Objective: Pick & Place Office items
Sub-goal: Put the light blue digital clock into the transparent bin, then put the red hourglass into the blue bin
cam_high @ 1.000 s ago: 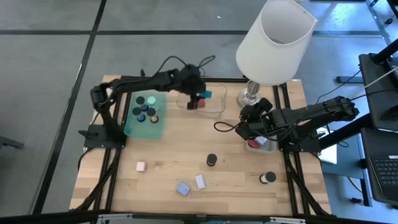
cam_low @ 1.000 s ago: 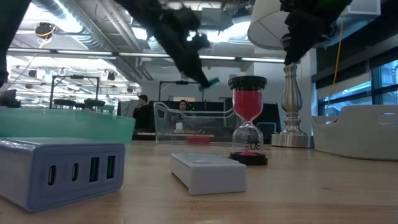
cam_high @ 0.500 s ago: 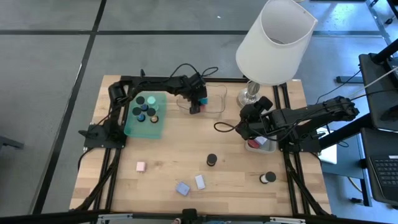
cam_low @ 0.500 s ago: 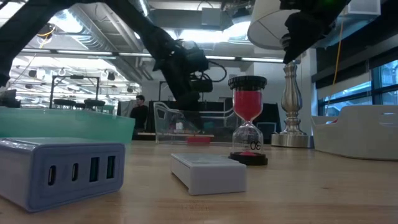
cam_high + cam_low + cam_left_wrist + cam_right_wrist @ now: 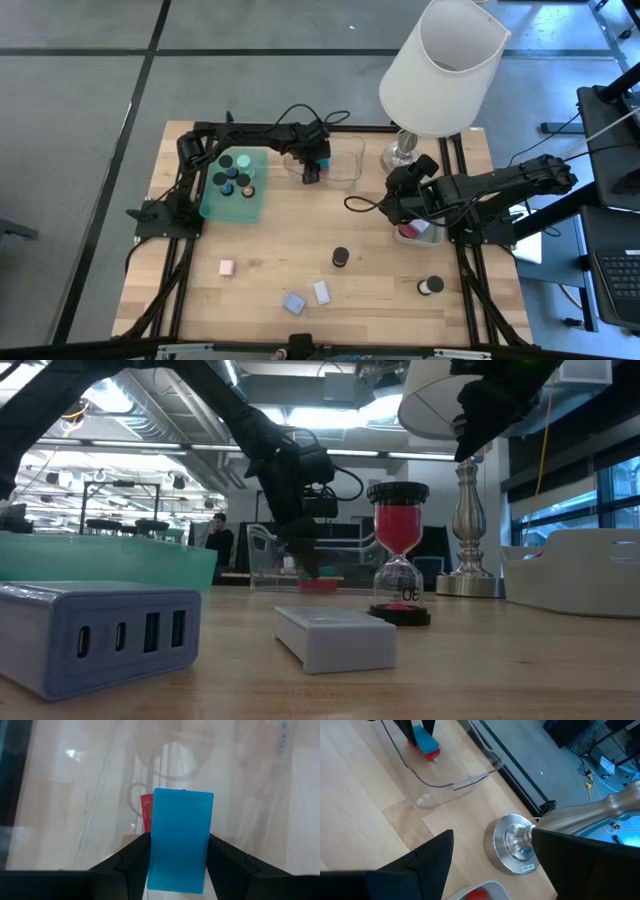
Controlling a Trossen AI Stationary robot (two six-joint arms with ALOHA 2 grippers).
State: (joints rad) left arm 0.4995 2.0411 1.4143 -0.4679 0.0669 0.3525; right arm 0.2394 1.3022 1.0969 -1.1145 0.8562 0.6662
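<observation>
1. The left hand (image 5: 177, 870) is reaching down into the clear tray (image 5: 345, 165), its fingers (image 5: 131, 862) around a light-blue block (image 5: 181, 840) held upright between them; in the right wrist view that block is sitting low in the tray, right at a red piece (image 5: 432, 753).
2. Whether the block is already resting on the tray floor is not something I can tell; the release is, in my judgement, not yet done.
3. Beside the clear tray, on the side away from the lamp (image 5: 440, 65), the green tray (image 5: 215, 205) is already holding several sand timers (image 5: 227, 160), so that part of the sorting is looking well along.
4. The right hand (image 5: 392, 207) is waiting on the lamp side of the clear tray, over a white tray (image 5: 425, 235) with something red in it; its fingers are standing apart with nothing visible between them.
5. Still lying loose on the bench (image 5: 270, 250), well away from the clear tray: a pink block (image 5: 227, 267), a bluish charger (image 5: 293, 303), a pale block (image 5: 322, 292) and two sand timers.
6. I am judging the job as past halfway, with about five pieces left.
</observation>
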